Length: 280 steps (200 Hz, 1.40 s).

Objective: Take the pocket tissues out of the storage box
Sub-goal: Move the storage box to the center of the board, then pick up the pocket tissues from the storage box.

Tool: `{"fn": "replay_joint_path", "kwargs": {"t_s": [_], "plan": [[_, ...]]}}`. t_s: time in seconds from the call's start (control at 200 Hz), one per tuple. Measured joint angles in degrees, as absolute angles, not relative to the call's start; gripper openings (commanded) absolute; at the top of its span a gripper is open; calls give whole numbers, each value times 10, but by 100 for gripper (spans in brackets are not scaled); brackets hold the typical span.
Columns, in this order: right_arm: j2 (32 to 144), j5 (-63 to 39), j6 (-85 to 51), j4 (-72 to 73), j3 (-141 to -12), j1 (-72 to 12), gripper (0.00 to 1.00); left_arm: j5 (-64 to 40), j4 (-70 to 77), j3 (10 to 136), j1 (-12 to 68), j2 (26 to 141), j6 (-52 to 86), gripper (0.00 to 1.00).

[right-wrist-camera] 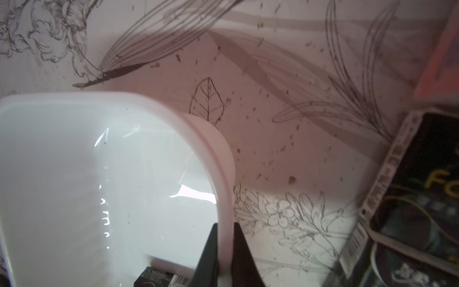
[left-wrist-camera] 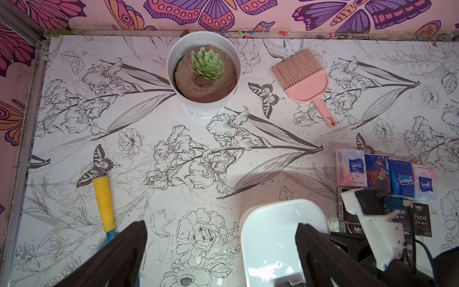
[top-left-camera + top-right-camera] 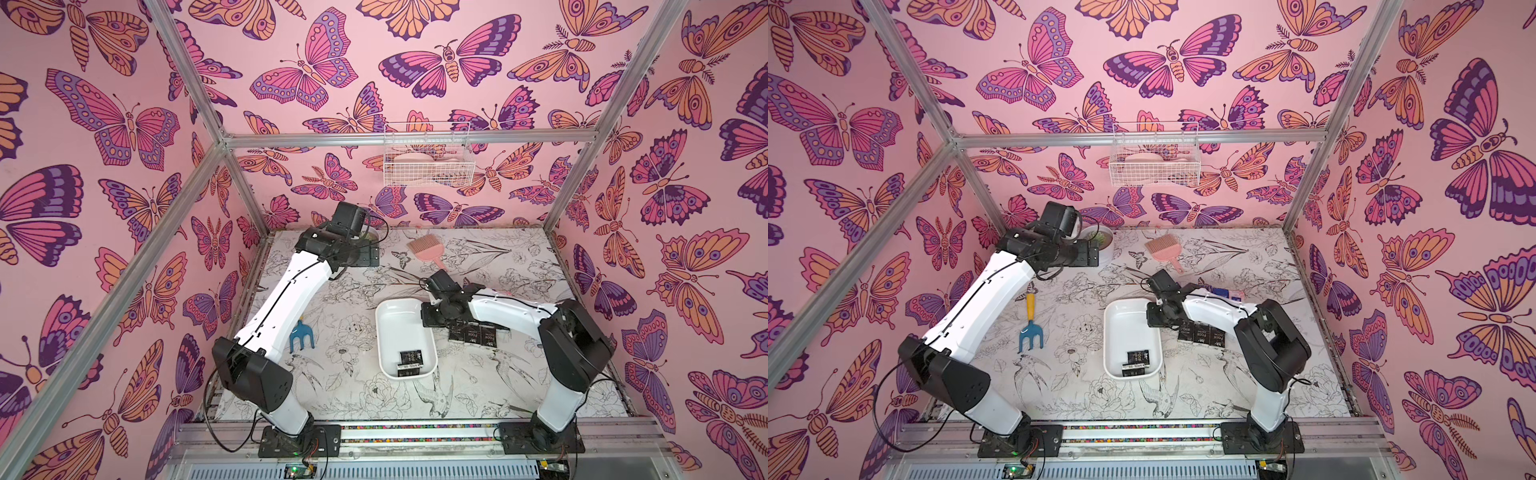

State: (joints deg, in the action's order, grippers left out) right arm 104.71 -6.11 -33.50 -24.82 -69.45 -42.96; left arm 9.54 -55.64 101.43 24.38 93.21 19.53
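Two black packets (image 3: pixel 409 360) lie inside the box (image 3: pixel 400 328), at its near end; in both top views their print is too small for us to read. The box sits near the middle of the tabletop (image 3: pixel 353 399). The right gripper (image 1: pixel 225 227) pinches the box's right wall, one finger inside and one outside. Just right of the box, toward the right edge, we see the loose black packets (image 2: pixel 421 220) in a row, printed "face" in gold. Beyond them, nearer the far edge, the blue and white packets (image 2: pixel 402 180) read "tempo". The left gripper (image 2: pixel 221 223) is spread, nothing between its fingers, by the far edge left of centre.
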Motion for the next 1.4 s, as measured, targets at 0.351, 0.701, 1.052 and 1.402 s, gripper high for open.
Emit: {"fn": "replay_joint_path", "kwargs": {"t_s": [0.351,0.701,1.052,1.402], "plan": [[1114,-50,-242,-312,-826,-430,41,99,-556,1007,230,928,195,100],[935,-112,-26,-356,-778,-469,59,94,-558,989,186,914,196,100],[1047,-154,150,-455,-827,-540,65,88,-558,983,185,908,196,100],[1127,-118,203,-504,-860,-577,67,88,-559,980,185,904,196,100]]}}
